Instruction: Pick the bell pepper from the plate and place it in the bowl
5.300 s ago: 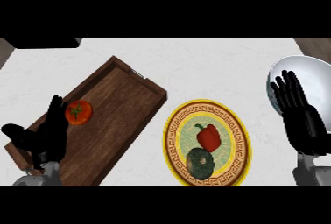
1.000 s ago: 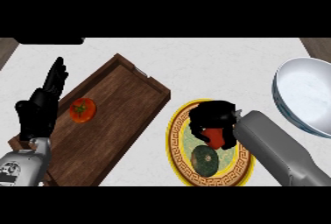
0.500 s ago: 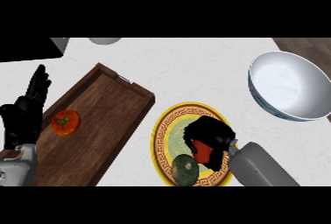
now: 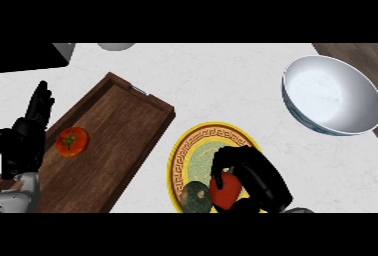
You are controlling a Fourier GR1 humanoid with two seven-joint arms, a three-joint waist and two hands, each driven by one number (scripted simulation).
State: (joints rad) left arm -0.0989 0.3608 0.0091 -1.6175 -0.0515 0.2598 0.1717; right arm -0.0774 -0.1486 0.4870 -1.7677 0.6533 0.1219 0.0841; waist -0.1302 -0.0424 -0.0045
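Head view — right hand curled round bell pepper, over plate

Right robot hand partly hides bell pepper.

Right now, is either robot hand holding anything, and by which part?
The right robot hand curls round the red bell pepper, over its far and right side. The left robot hand holds nothing.

I saw a white, faintly veined counter, evenly lit. Just beyond the wooden tray sat a grey rounded object. A black panel lay beyond the tray's left, and a brown surface well to its right.
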